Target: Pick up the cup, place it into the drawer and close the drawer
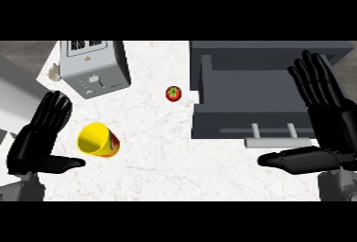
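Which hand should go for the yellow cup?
Left. The left hand is open right beside the cup, which lies tilted. The right hand is across the counter by the open drawer.

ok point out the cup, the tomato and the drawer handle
cup [98, 140], head view, on its yellow inside
tomato [173, 93], head view, on its red body
drawer handle [277, 141], head view, on its bar

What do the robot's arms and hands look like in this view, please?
Both hands are glossy black, the left hand and the right hand alike: long, slim, segmented fingers and a thicker thumb on a broad palm. Each joins a plain grey forearm, seen only as a short stub at the lower edge. No cables, markings or sleeves are visible.
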